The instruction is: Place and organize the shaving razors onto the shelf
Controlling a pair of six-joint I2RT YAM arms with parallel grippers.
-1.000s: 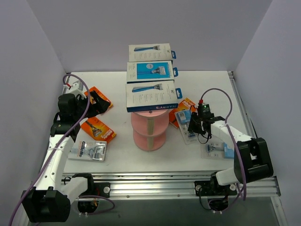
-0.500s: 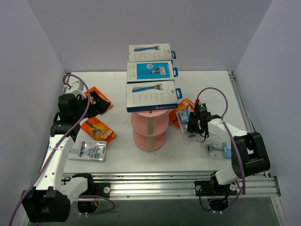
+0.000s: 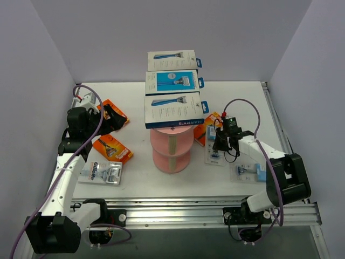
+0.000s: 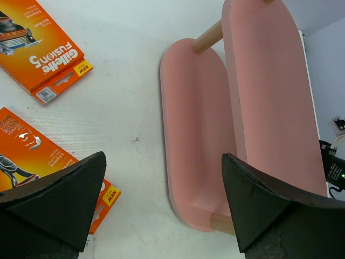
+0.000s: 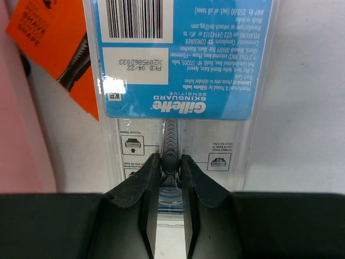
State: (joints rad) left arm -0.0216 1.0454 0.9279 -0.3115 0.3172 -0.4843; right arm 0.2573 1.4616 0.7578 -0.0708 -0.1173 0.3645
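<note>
Right gripper [image 5: 171, 162] has clamped one clear blister pack [image 5: 183, 81]; left gripper [image 4: 163, 157] gapes; three boxes [image 3: 171, 82] shelved.

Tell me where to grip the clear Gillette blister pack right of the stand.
Pinch the raised handle bubble running down the clear blister pack from above: it lies flat on the table, edges likely ungrippable. The right gripper pinches there.

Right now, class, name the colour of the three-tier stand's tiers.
Pink tiers; clearest in left wrist view.
</note>
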